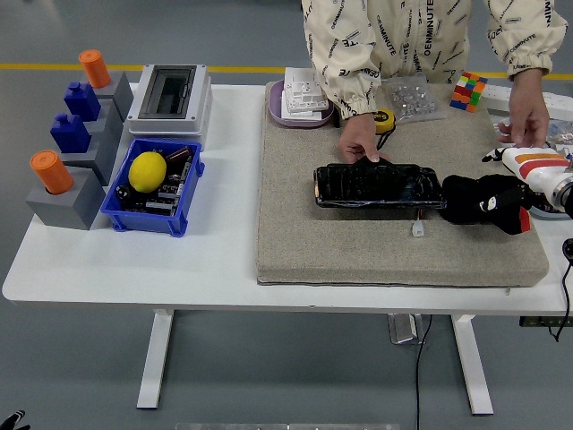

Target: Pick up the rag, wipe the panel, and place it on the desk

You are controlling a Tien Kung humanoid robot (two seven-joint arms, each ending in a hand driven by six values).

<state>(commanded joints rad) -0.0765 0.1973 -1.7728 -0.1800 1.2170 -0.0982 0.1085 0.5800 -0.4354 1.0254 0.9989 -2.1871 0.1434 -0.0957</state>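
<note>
The black glossy panel (378,185) lies across the middle of the grey mat (358,242). A person's hand (361,143) rests on the panel's far edge and holds it down. My right hand (479,202) sits on the mat against the panel's right end, its black fingers curled around a dark bundle that looks like the rag (458,199). Hand and rag are hard to tell apart. Only a tip of my left hand (11,419) shows at the lower left corner, below the table.
The person's other hand (528,121) rests near my right wrist (537,168). A Rubik's cube (469,90), a bag of small parts (412,97) and a tray of white parts (303,97) line the far edge. A blue bin with a lemon (148,171), grey blocks and a switch box (170,94) stand on the left.
</note>
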